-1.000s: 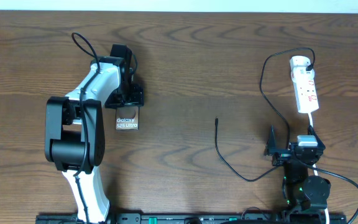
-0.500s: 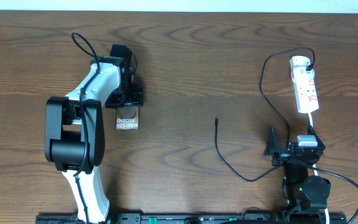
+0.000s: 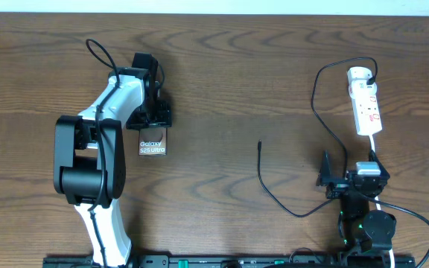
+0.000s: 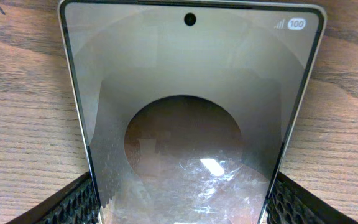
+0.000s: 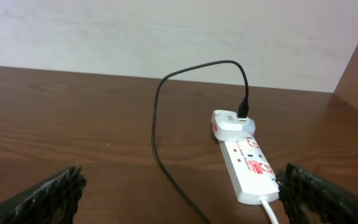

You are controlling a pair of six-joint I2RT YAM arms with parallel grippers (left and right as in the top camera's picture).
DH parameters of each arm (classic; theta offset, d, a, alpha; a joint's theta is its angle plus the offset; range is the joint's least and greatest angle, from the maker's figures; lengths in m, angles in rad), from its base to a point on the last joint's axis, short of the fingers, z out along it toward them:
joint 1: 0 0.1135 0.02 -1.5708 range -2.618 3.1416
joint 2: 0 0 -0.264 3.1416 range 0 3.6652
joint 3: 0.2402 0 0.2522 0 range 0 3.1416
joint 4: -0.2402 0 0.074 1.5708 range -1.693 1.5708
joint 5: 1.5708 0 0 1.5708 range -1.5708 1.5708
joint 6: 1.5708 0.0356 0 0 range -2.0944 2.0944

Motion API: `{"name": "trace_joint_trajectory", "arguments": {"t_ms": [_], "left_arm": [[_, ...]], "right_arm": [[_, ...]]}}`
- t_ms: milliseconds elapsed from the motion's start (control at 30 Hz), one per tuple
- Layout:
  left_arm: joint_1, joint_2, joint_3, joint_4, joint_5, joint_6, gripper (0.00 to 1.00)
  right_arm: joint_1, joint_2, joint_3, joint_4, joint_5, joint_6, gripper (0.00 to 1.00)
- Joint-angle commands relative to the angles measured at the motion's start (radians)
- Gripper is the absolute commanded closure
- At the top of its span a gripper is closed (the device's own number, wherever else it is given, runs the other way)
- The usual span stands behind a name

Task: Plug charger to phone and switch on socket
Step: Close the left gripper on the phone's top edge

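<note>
The left hand [image 3: 152,123] is closed on the long edges of the phone [image 3: 152,144] (lettering facing up) on the counter [image 3: 222,74]; the charger [image 3: 259,146] tip lies loose well right of the phone, the power strip [image 3: 366,108] farther right, where the right hand [image 3: 348,177] gapes wide, holding nothing

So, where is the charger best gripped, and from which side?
Take the charger on the straight stretch just behind its connector tip, coming from above with the fingers closing across it. It lies flat on the table, tip pointing away from the robot, with bare wood on both sides.
</note>
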Motion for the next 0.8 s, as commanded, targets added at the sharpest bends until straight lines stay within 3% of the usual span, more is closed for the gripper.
{"name": "trace_joint_trajectory", "arguments": {"t_ms": [0, 767], "left_arm": [[0.001, 0.018, -0.010, -0.002, -0.012, 0.010, 0.27], [0.001, 0.018, -0.010, -0.002, -0.012, 0.010, 0.35]], "right_arm": [[0.016, -0.005, -0.001, -0.004, 0.004, -0.010, 0.01], [0.016, -0.005, -0.001, -0.004, 0.004, -0.010, 0.01]]}}
